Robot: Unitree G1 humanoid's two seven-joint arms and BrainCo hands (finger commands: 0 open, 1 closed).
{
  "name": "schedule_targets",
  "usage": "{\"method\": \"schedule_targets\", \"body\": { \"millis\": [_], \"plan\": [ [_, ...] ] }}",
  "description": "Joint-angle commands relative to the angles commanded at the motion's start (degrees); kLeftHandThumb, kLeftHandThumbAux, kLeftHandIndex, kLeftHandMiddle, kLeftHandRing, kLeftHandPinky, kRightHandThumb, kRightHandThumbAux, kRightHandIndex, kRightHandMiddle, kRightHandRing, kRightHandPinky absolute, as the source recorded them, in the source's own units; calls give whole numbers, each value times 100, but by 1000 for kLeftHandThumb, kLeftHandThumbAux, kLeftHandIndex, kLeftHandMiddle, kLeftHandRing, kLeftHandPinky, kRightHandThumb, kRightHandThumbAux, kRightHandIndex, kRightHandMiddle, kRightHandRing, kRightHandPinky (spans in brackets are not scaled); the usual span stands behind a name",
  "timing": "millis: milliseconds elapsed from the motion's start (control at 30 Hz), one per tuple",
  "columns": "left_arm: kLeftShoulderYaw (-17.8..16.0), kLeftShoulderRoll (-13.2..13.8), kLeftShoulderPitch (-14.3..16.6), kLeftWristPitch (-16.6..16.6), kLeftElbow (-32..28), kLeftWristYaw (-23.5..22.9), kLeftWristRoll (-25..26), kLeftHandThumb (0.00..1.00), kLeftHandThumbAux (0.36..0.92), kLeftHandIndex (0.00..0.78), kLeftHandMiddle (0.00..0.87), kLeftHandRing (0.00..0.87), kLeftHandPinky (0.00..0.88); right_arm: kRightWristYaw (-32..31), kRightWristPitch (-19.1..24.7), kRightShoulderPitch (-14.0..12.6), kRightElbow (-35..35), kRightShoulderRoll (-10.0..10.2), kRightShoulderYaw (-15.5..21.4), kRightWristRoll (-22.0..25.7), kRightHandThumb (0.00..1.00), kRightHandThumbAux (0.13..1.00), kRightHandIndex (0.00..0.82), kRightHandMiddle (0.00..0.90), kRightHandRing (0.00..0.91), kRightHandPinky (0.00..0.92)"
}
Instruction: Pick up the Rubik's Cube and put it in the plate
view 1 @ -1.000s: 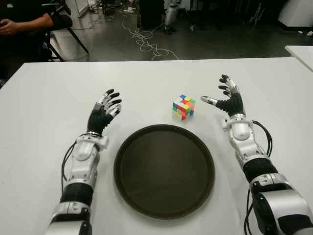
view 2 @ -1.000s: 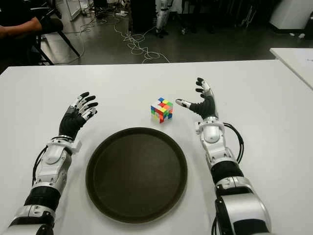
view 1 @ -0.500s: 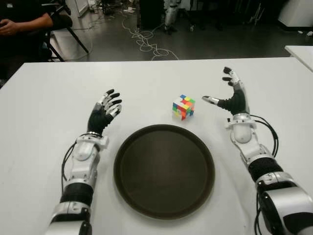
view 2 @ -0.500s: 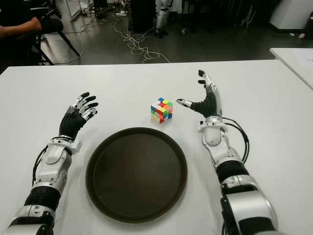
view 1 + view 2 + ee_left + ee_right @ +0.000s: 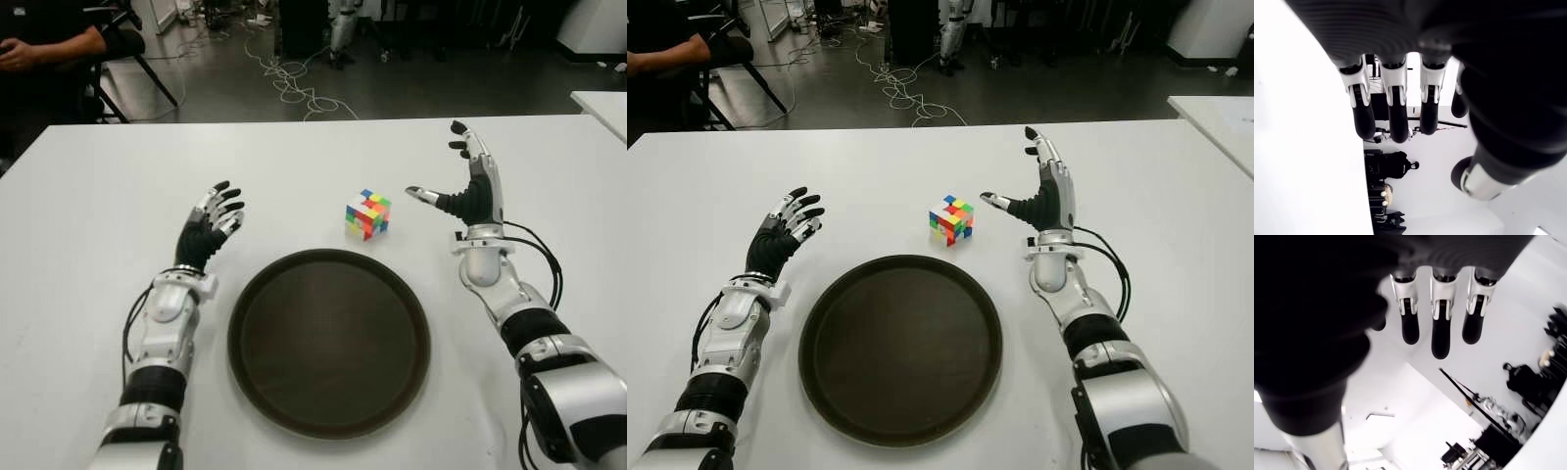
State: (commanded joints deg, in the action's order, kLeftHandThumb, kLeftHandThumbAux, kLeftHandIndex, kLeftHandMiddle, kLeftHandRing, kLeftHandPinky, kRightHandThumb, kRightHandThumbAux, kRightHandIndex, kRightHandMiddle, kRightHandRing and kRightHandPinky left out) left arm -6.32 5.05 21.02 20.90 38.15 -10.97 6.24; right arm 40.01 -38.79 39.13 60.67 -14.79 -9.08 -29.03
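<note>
Left eye view: the Rubik's Cube (image 5: pixel 367 214) sits on the white table (image 5: pixel 88 196) just above the frame's middle, close behind the dark plate's (image 5: pixel 257 294) far rim and not touching it. At right, the right hand (image 5: pixel 468 191) has swung from a flatter pose a second ago to upright, fingers spread, thumb aimed at the cube, with a gap still between them. That looks like lining up a side grasp, not a grip yet.

Right eye view: the left hand (image 5: pixel 779 235) at middle left hasn't budged, fingers loosely fanned, holding nothing.

Left wrist view: fingers (image 5: pixel 1393 115) hang straight and spread, nothing between them.

Right wrist view: fingers (image 5: pixel 1441 328) extended and apart, palm empty, so the cube is untouched.
</note>
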Motion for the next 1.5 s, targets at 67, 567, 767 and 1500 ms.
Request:
{"method": "schedule_targets", "body": {
  "millis": [67,567,767,1500],
  "plan": [
    [-1,-2,1,-7,-2,0,-8,299,718,123,185,183,216,212,-62,37,3,-39,-59,-110,0,842,127,186,229,264],
    [-18,7,-10,-29,-9,-44,2,319,718,124,190,188,231,1592,-518,350,-706,-309,-422,-1012,30,875,144,199,229,267],
    [-14,7,-26,-47,-38,-58,9,323,720,128,191,191,236,1913,-476,581,-761,-379,-586,-1328,31,875,125,190,226,265],
    [-8,-2,-39,-22,-42,-75,-2,331,730,125,189,188,234,658,5,1789,283,-245,-1710,-1775,9,858,183,250,273,329]
  ]
}}
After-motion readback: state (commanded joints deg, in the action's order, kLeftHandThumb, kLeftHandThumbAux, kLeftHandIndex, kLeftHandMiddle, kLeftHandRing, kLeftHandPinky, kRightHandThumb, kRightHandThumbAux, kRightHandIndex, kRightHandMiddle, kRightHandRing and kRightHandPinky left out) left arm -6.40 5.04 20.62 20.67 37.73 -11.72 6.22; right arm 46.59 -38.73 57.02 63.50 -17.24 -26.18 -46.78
